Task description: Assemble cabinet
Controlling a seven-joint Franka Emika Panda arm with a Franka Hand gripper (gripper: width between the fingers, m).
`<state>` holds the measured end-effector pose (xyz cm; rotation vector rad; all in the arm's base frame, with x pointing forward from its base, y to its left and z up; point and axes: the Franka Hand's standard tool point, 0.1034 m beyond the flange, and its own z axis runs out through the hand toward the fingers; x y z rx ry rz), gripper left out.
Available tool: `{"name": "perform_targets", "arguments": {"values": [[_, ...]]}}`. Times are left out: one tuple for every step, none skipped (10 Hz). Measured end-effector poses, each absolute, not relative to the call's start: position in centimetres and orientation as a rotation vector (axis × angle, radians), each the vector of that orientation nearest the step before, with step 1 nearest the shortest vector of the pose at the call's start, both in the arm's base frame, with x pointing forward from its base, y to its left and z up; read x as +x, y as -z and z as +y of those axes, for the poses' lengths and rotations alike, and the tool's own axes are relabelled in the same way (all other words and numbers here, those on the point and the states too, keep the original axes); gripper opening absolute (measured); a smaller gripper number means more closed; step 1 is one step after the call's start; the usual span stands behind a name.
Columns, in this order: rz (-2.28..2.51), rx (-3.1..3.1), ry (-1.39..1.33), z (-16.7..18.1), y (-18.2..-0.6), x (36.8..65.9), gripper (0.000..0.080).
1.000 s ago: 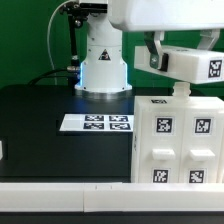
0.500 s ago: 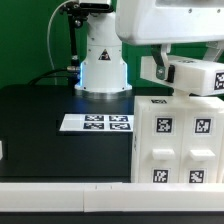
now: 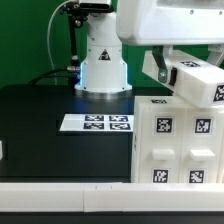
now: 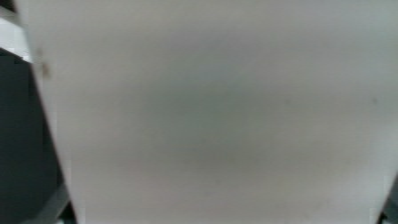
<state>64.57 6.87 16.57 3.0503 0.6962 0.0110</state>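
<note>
The cabinet body, a large white box with several black-and-white tags on its front, stands at the exterior view's right on the black table. My gripper hangs just above its top and is shut on a smaller white block. The block carries two tags, is tilted, and sits close over the cabinet's top edge. In the wrist view a plain white surface fills almost the whole picture. It is blurred, my fingers are hidden, and only a dark strip shows along one side.
The marker board lies flat on the black table in the middle. The white domed robot base stands behind it. A white rail runs along the table's front edge.
The gripper and the white block have come down closer to the cabinet's top. The block has tilted more, and its tagged end has dropped. The cabinet body has not moved.
</note>
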Motion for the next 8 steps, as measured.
{"name": "perform_targets", "arguments": {"values": [[0.689,3.053,-0.011,7.0,-16.6,64.5,0.0543],[0.680,3.056,-0.008,7.1,-16.6,64.5,0.0543],[0.678,3.059,0.000,7.3,-16.8,64.3,0.0543],[0.680,3.060,-0.006,7.3,-17.1,64.1,0.0543],[0.680,3.062,-0.003,7.2,-17.3,63.6,0.0543],[0.681,3.063,-0.009,7.1,-17.2,63.1,0.0543],[0.679,3.063,-0.018,7.0,-16.8,62.6,0.0543],[0.676,3.061,-0.025,6.8,-16.4,62.6,0.0543]]}}
